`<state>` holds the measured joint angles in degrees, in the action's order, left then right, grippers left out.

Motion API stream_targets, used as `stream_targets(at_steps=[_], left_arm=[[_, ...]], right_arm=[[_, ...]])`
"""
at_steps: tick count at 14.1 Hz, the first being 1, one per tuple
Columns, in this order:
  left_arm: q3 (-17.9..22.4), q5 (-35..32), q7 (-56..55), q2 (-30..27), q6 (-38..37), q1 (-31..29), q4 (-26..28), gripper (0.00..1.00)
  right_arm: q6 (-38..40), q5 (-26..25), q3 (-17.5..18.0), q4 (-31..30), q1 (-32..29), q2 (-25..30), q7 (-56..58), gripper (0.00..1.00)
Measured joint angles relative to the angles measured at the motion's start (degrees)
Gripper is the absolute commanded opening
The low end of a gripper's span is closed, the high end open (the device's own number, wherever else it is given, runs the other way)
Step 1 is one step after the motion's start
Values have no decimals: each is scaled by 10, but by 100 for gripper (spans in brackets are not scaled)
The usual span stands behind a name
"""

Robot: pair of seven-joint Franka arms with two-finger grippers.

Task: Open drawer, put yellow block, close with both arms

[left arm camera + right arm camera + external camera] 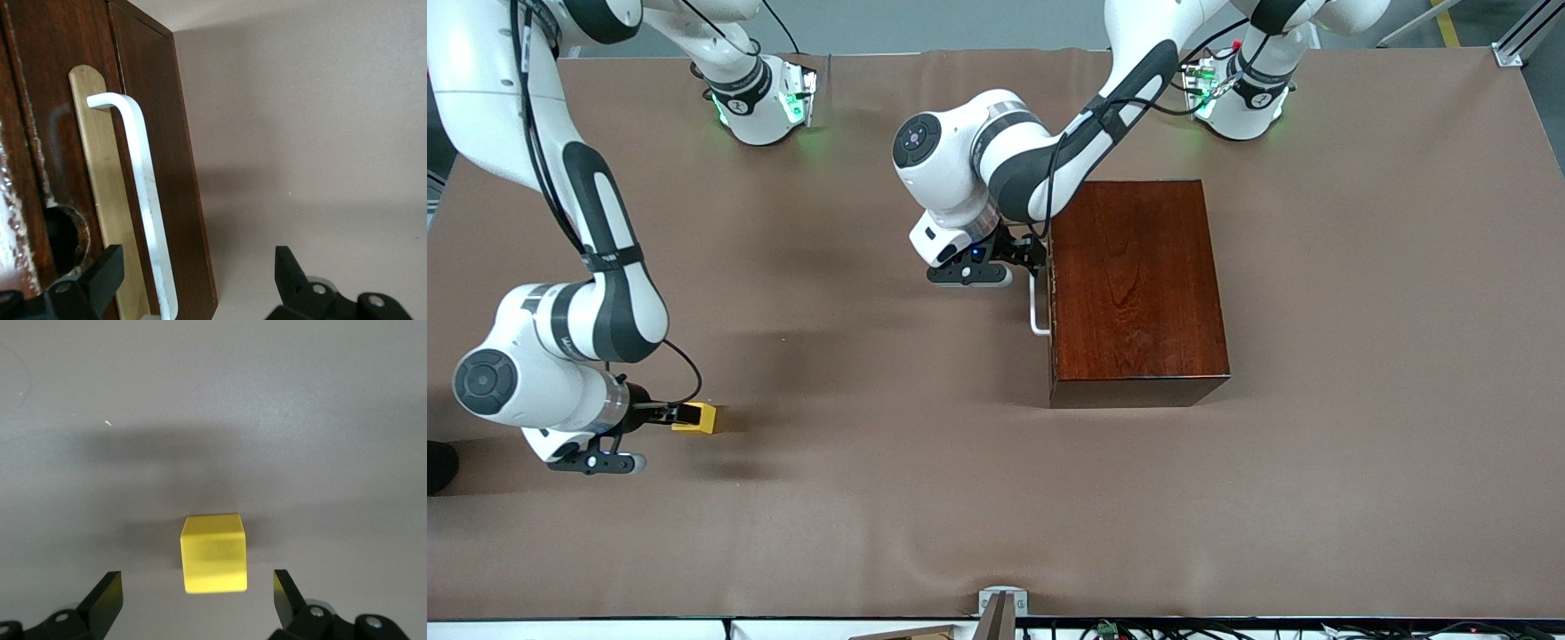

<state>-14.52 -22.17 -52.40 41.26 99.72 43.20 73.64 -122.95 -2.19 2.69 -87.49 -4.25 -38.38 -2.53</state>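
Right gripper point(197, 597) low over the yellow block point(213, 553), jaws wide open, holding nothing; block sits on the bench point(925, 498) at the right arm's end. Off-centre closing could nudge it away. Left gripper point(200, 280) open around the white handle point(143, 200) of the shut drawer point(100, 180); shallow grip may slip when pulling.

One yellow block point(696, 417), one drawer point(1042, 302)

Robot lab: bolted arms point(596, 293), cloth-covered table point(1360, 489)

High front cam, close wrist cams.
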Motion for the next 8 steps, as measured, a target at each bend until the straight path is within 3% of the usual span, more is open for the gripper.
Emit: stream_targets(at_steps=[8], left_arm=[[2,-7,17,22,7,-1,0,100]], right_arm=[[-48,-7,1,-12,6,-33,-26,100]])
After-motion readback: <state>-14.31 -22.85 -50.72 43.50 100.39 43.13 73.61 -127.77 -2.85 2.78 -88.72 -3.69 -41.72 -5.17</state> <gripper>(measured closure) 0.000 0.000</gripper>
